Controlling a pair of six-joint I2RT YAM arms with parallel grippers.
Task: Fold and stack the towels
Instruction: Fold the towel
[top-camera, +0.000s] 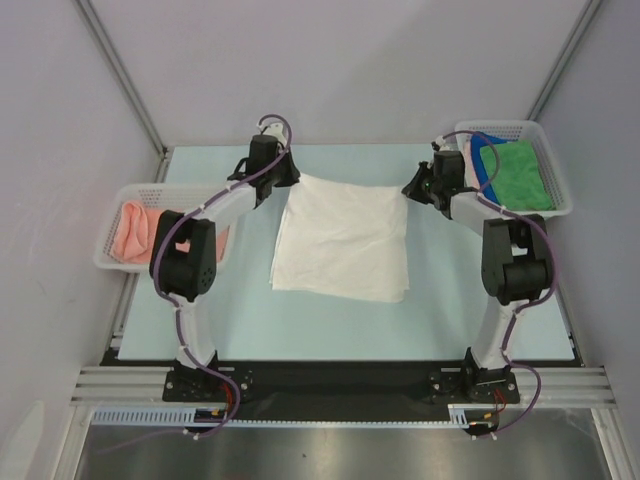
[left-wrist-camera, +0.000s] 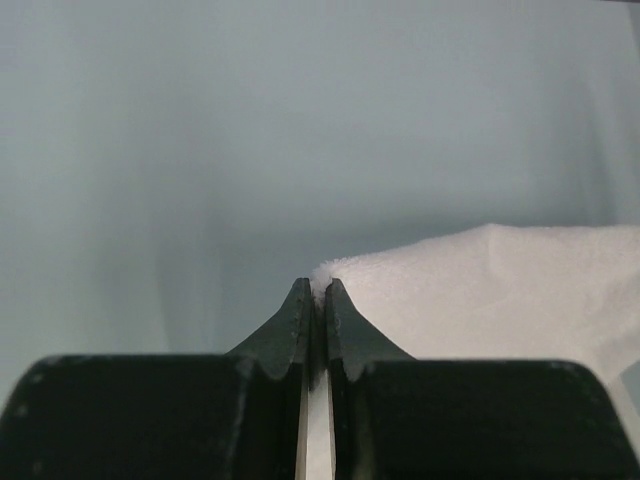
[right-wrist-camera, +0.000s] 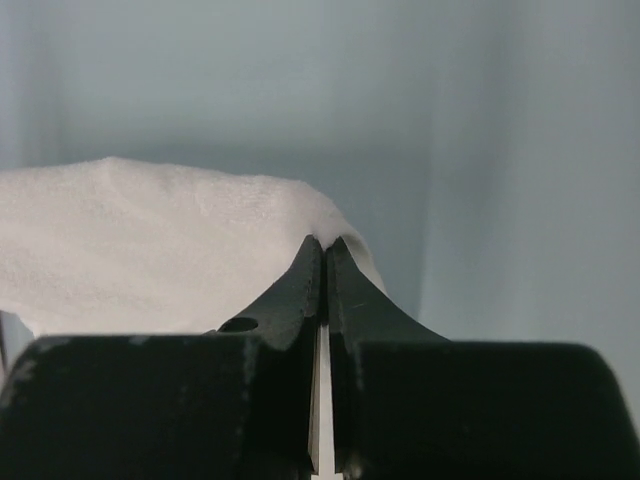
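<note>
The white towel (top-camera: 343, 240) is held up spread over the pale table, folded over with a few creases. My left gripper (top-camera: 291, 177) is shut on the white towel's far left corner (left-wrist-camera: 470, 295); the left wrist view shows cloth pinched between the tips (left-wrist-camera: 318, 287). At the far right corner, my right gripper (top-camera: 411, 188) is shut on the same towel (right-wrist-camera: 150, 245), with a bit of cloth squeezed at its tips (right-wrist-camera: 325, 243). The salmon pink towel (top-camera: 135, 232) sits bunched in the left basket. The green towel (top-camera: 515, 172) lies over the blue towel (top-camera: 486, 148) in the right basket.
A white perforated basket (top-camera: 108, 255) stands at the table's left edge, and another (top-camera: 556, 165) at the far right corner. Grey walls close in the back and both sides. The arm bases are bolted along the near edge.
</note>
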